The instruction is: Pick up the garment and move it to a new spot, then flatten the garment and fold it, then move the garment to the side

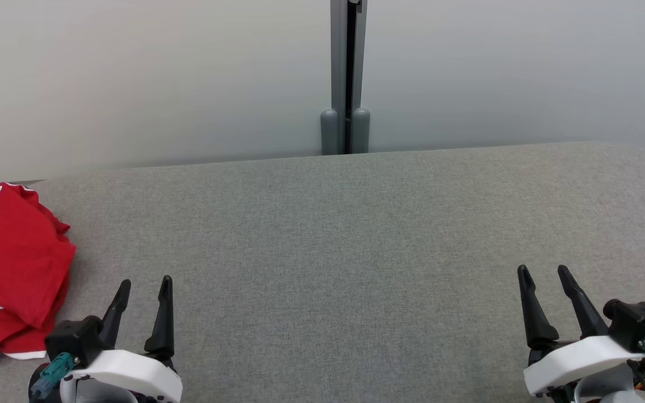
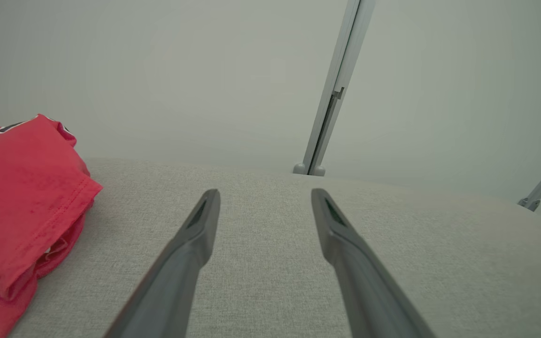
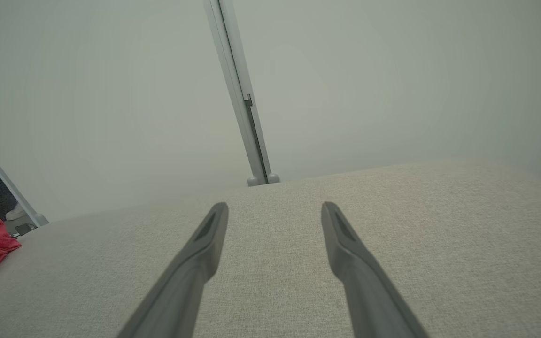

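Red bunched fabric garment: left end of grey upholstered tabletop | left gripper: fingers apart, empty, tabletop's near-left | right gripper: fingers apart, empty, near-right

The grey bench lay bare from ten through three o'clock. Only the red garment blocked the nine o'clock edge. A post stood beyond at twelve.

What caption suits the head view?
Open left gripper and right gripper over grey cushion, red garment bundled at far left.
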{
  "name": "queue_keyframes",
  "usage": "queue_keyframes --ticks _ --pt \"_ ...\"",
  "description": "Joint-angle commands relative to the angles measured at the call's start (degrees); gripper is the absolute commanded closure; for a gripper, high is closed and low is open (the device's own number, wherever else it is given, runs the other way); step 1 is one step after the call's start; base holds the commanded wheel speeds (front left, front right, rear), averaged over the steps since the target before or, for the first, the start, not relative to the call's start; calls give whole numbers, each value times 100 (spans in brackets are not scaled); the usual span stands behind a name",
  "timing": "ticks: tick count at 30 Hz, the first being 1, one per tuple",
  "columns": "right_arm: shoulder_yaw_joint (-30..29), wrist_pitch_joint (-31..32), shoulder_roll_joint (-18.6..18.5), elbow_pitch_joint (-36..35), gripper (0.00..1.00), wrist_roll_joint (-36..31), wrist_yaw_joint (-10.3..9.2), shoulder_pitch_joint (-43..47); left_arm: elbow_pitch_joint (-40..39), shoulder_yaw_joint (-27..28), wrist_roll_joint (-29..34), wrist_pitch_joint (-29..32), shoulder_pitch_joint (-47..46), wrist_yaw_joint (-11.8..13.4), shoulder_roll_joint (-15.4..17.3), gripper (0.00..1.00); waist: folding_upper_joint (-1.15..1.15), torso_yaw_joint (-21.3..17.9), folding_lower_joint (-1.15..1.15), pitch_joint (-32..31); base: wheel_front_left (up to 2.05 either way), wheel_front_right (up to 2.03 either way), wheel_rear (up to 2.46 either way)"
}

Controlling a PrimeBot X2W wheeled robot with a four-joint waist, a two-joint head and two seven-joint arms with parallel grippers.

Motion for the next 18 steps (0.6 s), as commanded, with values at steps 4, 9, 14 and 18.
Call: queue_keyframes --ticks 4,9,14,18 --pt "60 -93 -38 -6 0 -300 0 -17 61 5 290 -83 -14 65 48 0 0 -12 0 -13 0 0 0" --pt "63 -124 -38 30 0 -545 0 12 115 -10 520 -142 -3 88 35 0 0 -10 0 -30 0 0 0" --pt "53 -156 -14 50 0 -759 0 37 169 -6 690 -203 5 72 14 0 0 -4 0 -35 0 0 0" --pt "23 -187 17 74 0 -904 0 66 173 11 808 -245 8 67 -14 0 0 6 0 -37 0 0 0"
